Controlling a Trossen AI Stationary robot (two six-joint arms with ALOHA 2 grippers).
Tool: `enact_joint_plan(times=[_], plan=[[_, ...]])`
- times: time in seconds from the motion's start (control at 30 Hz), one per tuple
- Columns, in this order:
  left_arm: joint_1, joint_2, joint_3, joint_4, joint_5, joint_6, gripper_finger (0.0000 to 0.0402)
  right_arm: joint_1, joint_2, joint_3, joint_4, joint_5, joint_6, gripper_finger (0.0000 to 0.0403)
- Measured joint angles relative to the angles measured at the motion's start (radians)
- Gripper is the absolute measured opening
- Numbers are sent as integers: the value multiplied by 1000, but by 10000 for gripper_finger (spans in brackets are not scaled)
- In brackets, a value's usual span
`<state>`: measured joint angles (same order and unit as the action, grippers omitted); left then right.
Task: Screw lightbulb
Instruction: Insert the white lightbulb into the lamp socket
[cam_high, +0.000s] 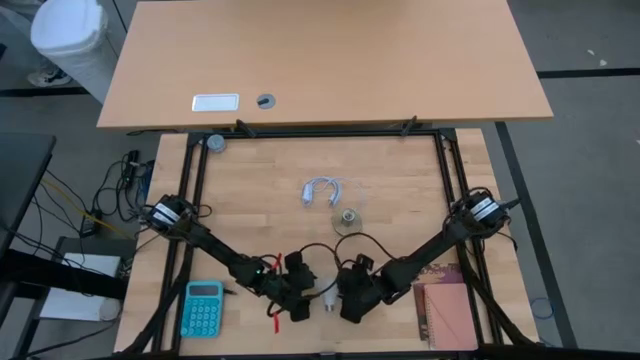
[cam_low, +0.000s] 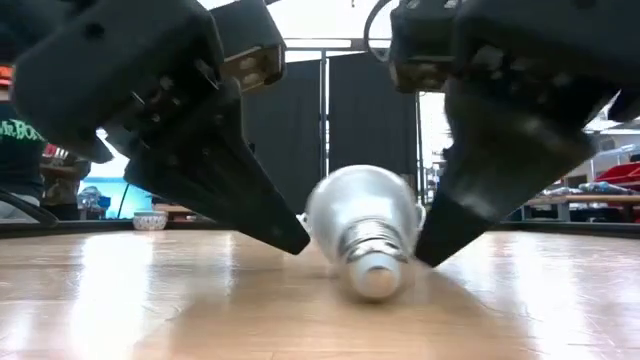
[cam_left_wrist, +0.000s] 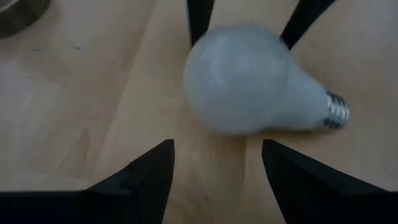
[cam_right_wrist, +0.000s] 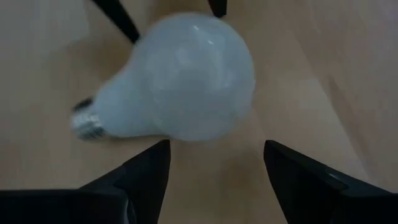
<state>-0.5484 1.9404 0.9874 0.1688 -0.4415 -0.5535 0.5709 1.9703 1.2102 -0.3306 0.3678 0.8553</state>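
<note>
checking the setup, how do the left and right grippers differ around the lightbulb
The left gripper comes in from the lightbulb's left in the high view; the right gripper from its right. The left wrist sees the screw base pointing opposite to the right wrist's view. Both are open, low, flanking the lying bulb.

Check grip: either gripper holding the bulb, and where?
Nothing held. The bulb lies on the table between the open left gripper and open right gripper; neither's fingers close on it.
</note>
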Motion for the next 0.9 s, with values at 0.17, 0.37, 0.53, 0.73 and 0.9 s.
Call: enact_joint_plan(times=[0.17, 0.37, 0.53, 0.73, 0.9], plan=[[-4, 0, 0, 38, 53, -1, 249, 5, -40, 0, 2, -88, 79, 262], [-3, 0, 0, 99, 139, -8, 249, 9, -37, -4, 19, -29, 83, 260], [-3, 0, 0, 93, 186, -58, 249, 2, -28, -4, 24, 10, 79, 250], [-3, -2, 0, 42, 193, -49, 249, -5, -26, -10, 13, 36, 39, 244], [-3, -9, 1, -39, 141, -36, 249, -19, -26, -29, 2, -16, 34, 244]])
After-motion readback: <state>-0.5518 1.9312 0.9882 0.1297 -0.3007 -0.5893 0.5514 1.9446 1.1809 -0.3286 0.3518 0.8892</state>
